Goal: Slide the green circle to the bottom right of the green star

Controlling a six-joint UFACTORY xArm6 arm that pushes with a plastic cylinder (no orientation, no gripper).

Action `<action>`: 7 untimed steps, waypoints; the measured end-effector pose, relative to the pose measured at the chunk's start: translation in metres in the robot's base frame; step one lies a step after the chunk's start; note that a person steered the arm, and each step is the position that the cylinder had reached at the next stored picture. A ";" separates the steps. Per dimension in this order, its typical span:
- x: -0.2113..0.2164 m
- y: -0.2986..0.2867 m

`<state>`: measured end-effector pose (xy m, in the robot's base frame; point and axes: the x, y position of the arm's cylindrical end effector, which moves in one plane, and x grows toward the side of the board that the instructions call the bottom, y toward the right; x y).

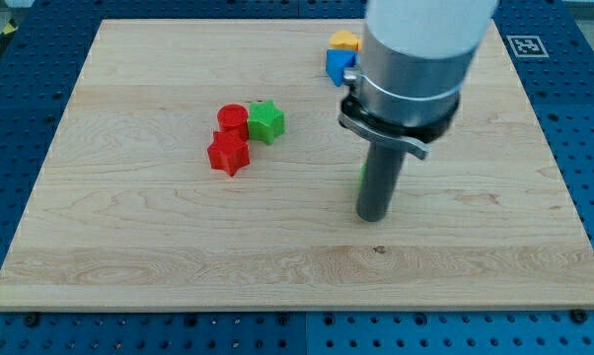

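The green star [266, 121] lies left of the board's middle, touching a red circle [232, 118] on its left. The green circle is almost wholly hidden behind my rod; only a thin green sliver [361, 178] shows at the rod's left edge. My tip [372, 217] rests on the board to the lower right of the green star, pressed against the hidden green circle from its near side.
A red star [228, 154] sits just below the red circle. A blue block [336, 65] and an orange block [345, 40] show at the view's top, partly hidden by the arm's grey body [415, 59]. A marker tag [525, 45] sits off the board's top right.
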<state>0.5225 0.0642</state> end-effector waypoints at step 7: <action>-0.017 0.002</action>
<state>0.5052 0.0658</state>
